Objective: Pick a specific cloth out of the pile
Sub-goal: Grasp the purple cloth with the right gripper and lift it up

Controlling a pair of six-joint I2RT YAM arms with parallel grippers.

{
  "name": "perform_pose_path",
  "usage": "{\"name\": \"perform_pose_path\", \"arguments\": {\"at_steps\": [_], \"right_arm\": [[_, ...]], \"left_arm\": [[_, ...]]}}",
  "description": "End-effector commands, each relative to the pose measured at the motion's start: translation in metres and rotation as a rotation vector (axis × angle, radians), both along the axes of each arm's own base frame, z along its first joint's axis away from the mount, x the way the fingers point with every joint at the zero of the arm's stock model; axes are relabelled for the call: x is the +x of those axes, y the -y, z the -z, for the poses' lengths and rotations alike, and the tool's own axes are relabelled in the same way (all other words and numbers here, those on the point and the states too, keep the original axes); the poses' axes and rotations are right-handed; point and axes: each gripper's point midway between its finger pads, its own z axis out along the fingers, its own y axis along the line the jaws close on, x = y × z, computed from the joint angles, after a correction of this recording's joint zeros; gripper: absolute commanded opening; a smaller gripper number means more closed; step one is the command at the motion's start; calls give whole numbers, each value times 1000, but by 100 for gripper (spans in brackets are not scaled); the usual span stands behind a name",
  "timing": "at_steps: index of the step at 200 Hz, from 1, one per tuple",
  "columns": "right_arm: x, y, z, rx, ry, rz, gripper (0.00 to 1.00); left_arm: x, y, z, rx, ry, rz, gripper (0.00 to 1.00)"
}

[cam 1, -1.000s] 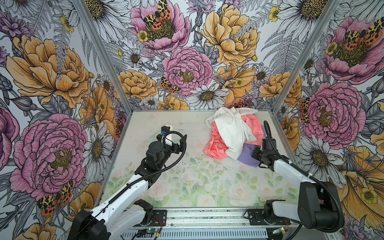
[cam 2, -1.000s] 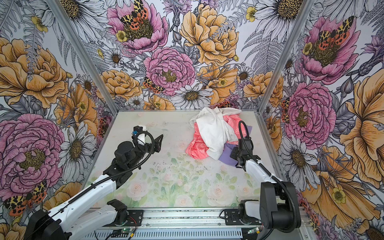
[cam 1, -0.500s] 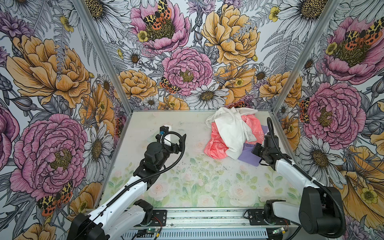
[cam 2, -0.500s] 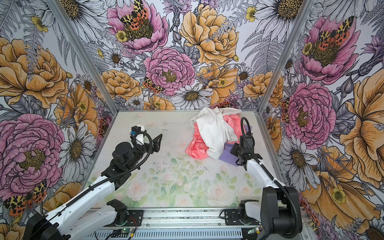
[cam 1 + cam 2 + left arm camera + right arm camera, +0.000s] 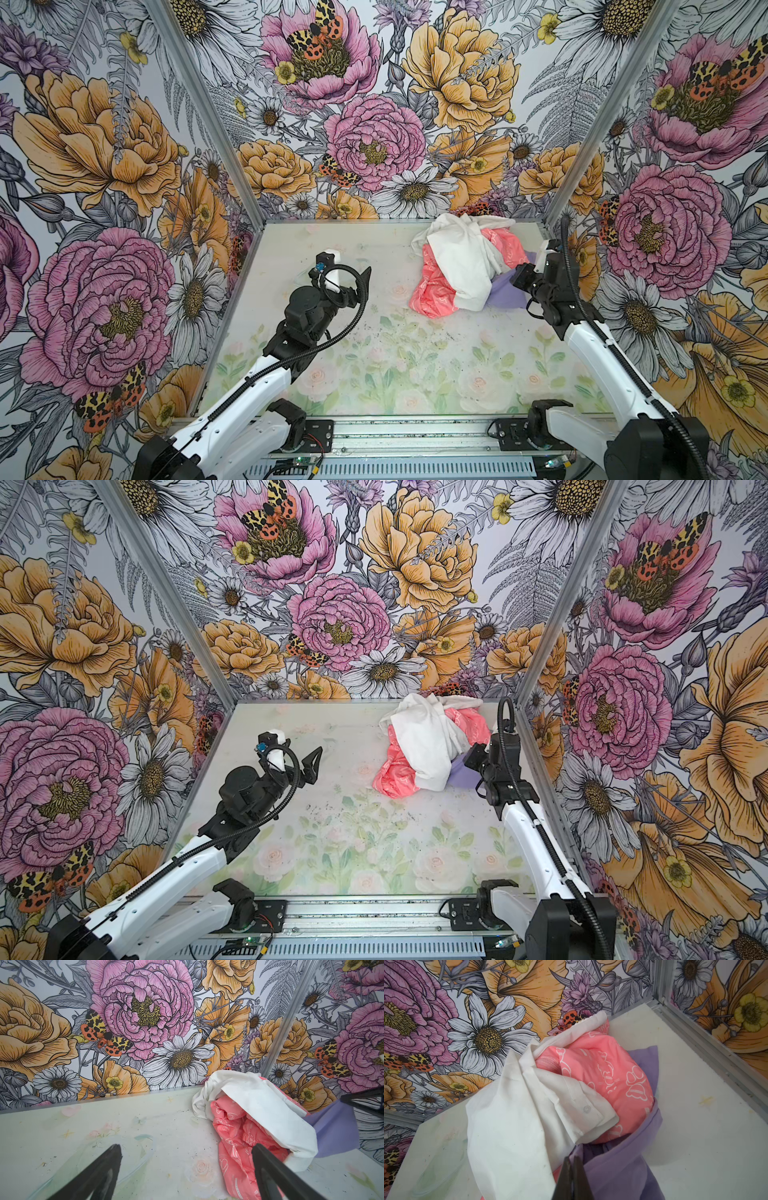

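The right gripper (image 5: 572, 1160) is clenched on an edge of the cloth (image 5: 623, 1167), the lavender piece at the near right side of the pile (image 5: 428, 737). From the jaws the cloth runs under the white shirt (image 5: 457, 257) and the coral-pink cloth (image 5: 432, 293). The left gripper (image 5: 347, 270) hangs with its 2 fingers wide apart, holding nothing, well apart from the pile.

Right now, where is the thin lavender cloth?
The thin lavender cloth is back right in both top views, under the white buttoned shirt, in the right gripper.
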Motion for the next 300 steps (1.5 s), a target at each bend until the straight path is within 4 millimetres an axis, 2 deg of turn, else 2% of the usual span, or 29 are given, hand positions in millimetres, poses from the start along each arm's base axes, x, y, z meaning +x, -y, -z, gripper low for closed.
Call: {"name": "perform_pose_path", "arguments": {"at_steps": [1,138,246,300], "right_arm": [[4,-3,-54,-4,141,-16,0],[0,-6,-186,-71,423,-52,0],[-17,-10,-281,-109,649,-71,0],[-22,-27,-324,-103,742,-145,0]], "left_arm": [[-5,6,-18,-38,41,36,99],[-9,14,-23,-38,52,81,99],[-13,19,-28,-42,63,116,99],[-17,22,-27,-39,65,143,99]]}}
